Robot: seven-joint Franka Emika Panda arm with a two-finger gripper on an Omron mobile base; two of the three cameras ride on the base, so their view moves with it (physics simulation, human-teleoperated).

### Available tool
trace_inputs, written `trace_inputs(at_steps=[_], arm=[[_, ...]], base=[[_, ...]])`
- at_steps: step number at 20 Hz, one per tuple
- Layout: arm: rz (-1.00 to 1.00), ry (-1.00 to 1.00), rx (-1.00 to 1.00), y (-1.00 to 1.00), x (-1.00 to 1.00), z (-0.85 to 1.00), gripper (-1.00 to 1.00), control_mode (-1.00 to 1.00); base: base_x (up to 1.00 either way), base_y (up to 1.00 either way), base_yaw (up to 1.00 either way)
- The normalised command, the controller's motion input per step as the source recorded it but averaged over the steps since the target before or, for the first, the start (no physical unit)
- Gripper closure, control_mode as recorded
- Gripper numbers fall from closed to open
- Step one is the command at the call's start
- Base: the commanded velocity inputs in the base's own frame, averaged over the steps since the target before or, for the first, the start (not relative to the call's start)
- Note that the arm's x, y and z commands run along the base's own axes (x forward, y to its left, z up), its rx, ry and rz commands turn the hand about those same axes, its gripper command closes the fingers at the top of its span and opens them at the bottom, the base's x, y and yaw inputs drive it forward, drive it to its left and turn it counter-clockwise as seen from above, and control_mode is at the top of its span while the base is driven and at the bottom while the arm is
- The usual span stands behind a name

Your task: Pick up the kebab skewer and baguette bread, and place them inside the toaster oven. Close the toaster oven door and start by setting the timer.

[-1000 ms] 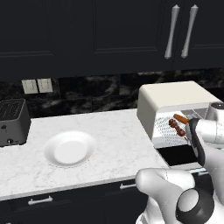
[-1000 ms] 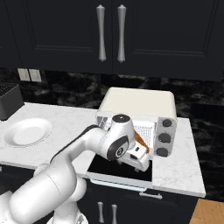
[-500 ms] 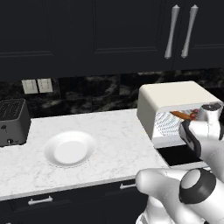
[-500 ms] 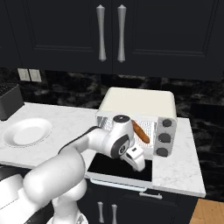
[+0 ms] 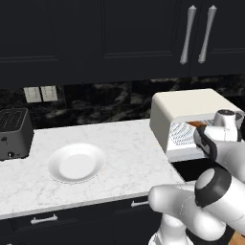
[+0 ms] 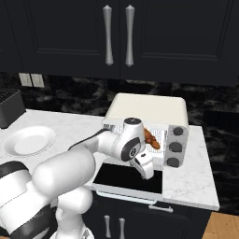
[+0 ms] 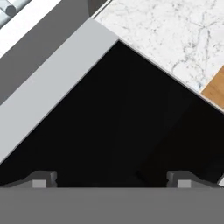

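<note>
The cream-white toaster oven stands on the counter with its door folded down flat, dark glass facing up. On the wire rack inside lie the orange-brown baguette bread and the dark red-brown kebab skewer, partly hidden by my wrist. Neither end of the baguette pokes out at the oven mouth. My gripper hangs just above the door glass, pointing down at it. It is open and holds nothing, its fingertips wide apart.
Three round knobs run down the oven's right side. A white plate sits on the marble counter to the left, with a black slot toaster beyond it. Dark cabinets hang above. Wooden floor shows past the counter edge.
The food has settled higher on the rack, clear of my hand. My elbow has risen and the hand has turned down over the open door. The jaws have stayed open.
</note>
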Motion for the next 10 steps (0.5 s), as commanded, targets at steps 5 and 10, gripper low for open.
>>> trace_inputs(at_steps=[5,10], arm=[[0.00,0.04,0.00,0.00,0.05,0.13,-1.00,-1.00],[0.00,0.00,0.00,0.05,0.30,0.05,-1.00,-1.00]], base=[[0.00,0.00,0.00],[0.00,0.00,0.00]])
